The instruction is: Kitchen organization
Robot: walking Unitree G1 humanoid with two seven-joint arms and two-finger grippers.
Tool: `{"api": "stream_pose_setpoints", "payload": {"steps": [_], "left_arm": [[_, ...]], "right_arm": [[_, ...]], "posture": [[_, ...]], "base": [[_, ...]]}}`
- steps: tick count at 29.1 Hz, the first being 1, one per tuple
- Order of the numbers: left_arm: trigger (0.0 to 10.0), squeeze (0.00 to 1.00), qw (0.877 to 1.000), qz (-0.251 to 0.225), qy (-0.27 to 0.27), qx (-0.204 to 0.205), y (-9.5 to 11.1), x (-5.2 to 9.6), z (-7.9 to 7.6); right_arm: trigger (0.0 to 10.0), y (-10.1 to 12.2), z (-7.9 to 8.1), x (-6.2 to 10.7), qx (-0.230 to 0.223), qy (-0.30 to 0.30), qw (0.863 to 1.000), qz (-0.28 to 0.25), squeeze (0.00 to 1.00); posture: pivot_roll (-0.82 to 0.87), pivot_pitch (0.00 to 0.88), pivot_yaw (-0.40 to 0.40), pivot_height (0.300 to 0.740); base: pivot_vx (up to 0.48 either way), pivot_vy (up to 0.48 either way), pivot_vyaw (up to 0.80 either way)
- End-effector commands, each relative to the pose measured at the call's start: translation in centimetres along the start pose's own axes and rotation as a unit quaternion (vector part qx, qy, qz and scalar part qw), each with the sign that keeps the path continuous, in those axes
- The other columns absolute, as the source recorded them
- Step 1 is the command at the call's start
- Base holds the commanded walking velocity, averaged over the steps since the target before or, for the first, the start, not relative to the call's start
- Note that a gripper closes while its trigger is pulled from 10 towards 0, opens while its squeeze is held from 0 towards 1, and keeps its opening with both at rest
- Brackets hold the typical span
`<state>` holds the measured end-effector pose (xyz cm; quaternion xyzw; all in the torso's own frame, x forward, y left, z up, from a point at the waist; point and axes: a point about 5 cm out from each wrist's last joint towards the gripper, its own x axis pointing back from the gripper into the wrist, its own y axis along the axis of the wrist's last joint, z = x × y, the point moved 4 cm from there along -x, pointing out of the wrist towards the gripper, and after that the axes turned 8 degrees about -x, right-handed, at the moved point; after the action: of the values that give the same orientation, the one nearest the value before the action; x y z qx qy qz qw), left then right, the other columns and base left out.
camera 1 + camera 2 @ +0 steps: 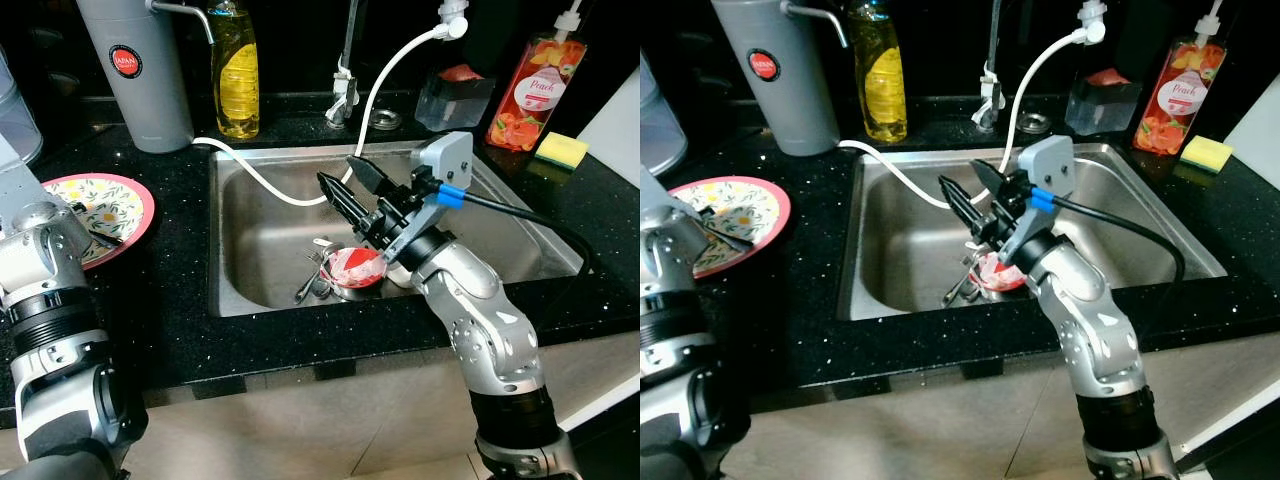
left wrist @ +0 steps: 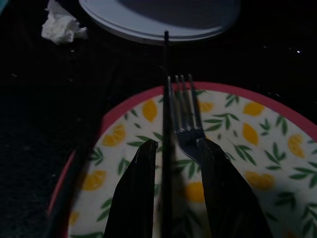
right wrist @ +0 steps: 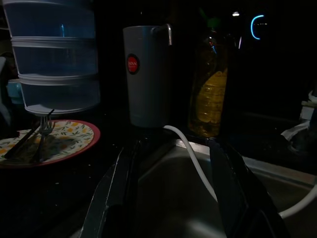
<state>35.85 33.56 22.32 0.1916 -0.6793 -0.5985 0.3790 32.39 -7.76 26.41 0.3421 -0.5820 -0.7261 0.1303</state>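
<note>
A pink-rimmed plate with a lemon pattern (image 1: pixel 120 200) lies on the black counter left of the sink. My left gripper (image 2: pixel 178 146) is low over it, its fingers open over a silver fork (image 2: pixel 183 106), with a thin dark stick (image 2: pixel 166 89) lying alongside. My right gripper (image 1: pixel 337 170) hovers open above the steel sink (image 1: pixel 500 215), holding nothing. Below its wrist, a red bowl (image 1: pixel 355 268) and some loose cutlery (image 1: pixel 312 280) rest on the sink bottom.
A white hose (image 1: pixel 275 185) runs from the tap into the sink. Behind the sink stand a grey dispenser (image 1: pixel 135 70), a yellow bottle (image 1: pixel 235 70), a peach soap bottle (image 1: pixel 535 90) and a yellow sponge (image 1: pixel 560 150). Stacked clear containers (image 3: pixel 54 54) stand behind the plate, beside a crumpled tissue (image 2: pixel 62 27).
</note>
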Motion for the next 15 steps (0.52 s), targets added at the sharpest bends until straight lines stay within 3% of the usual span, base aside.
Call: {"api": "stream_pose_setpoints", "payload": {"steps": [1,7,12,13,14,15], "left_arm": [[10.0,0.0,1.0,0.012,0.003,0.01,-0.1,-0.4,0.5],[10.0,0.0,0.999,0.035,0.007,0.01,-1.0,-0.8,1.1],[10.0,0.0,0.994,0.092,-0.006,0.058,-2.8,-1.3,1.2],[8.3,0.0,0.994,0.093,-0.006,0.06,-2.8,-1.4,1.3],[4.7,0.0,0.994,0.095,-0.006,0.062,-2.9,-1.4,1.5],[4.7,0.0,0.994,0.095,-0.006,0.062,-2.9,-1.4,1.5]], "right_arm": [[10.0,0.1,0.1,0.2,0.004,0.0,1.0,0.002,0.0],[10.0,0.1,0.1,0.3,0.005,0.001,1.0,0.003,0.0],[10.0,-0.1,0.2,0.3,0.003,0.0,1.0,0.005,0.0],[10.0,-0.1,0.3,0.3,0.003,0.002,1.0,0.006,0.0],[10.0,0.0,0.3,0.3,0.003,0.004,1.0,0.007,0.0],[10.0,0.0,0.3,0.3,0.003,0.004,1.0,0.007,0.0]], "posture": [[0.09,0.0,-0.022,0.74],[0.1,0.0,-0.021,0.74],[0.1,0.0,-0.023,0.74],[0.09,0.0,-0.03,0.74],[0.1,0.0,-0.029,0.74],[0.1,0.0,-0.029,0.74]], "base": [[0.0,0.0,0.0],[0.0,0.0,0.0],[0.0,0.0,0.0],[0.0,0.0,0.0],[0.0,0.0,0.0],[0.0,0.0,0.0]]}}
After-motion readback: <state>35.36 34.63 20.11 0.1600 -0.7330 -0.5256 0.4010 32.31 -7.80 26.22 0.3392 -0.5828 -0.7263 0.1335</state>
